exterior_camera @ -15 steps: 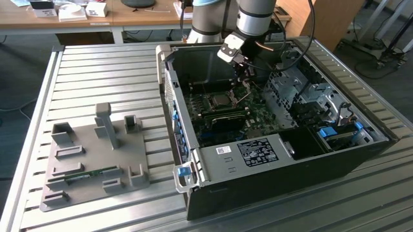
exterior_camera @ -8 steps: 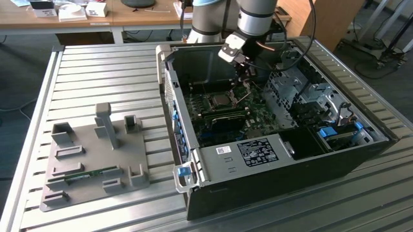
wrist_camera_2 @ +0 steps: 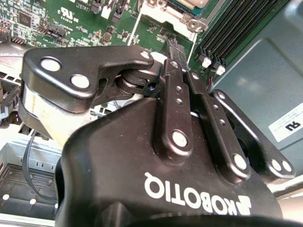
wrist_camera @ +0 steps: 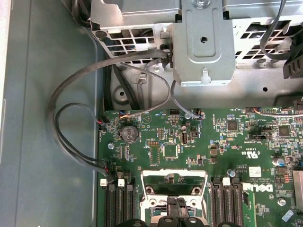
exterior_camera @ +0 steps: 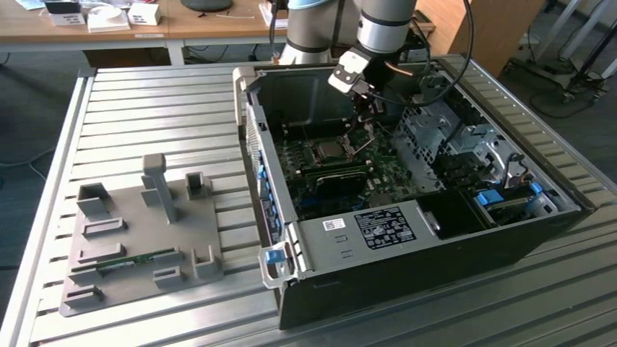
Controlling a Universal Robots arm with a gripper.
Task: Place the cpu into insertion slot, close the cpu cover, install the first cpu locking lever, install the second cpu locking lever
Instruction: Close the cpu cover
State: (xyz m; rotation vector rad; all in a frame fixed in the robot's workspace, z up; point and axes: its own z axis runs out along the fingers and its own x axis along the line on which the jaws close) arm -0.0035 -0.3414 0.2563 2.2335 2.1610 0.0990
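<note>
My gripper (exterior_camera: 368, 123) reaches down into the open computer case, fingers shut and slim, just to the exterior view's right of the insertion slot (exterior_camera: 311, 160). The cpu (exterior_camera: 328, 150) lies in that slot as a dull silver square. A thin metal lever (exterior_camera: 362, 141) slants up from the slot's edge toward my fingertips; whether they touch it I cannot tell. In the first wrist view the silvery cpu cover (wrist_camera: 174, 173) stands open above the green motherboard (wrist_camera: 199, 142), with my gripper (wrist_camera: 176, 208) over its near edge. In the second wrist view my gripper (wrist_camera_2: 171, 45) points at the cover (wrist_camera_2: 163, 16).
A metal drive cage (exterior_camera: 434, 130) and dark cables (wrist_camera: 71, 132) crowd the case beside the arm. Black memory slots (wrist_camera: 118, 203) flank the socket. A grey metal box with a white label (exterior_camera: 386, 228) fills the case front. A grey fixture plate (exterior_camera: 135, 238) sits on the slatted table.
</note>
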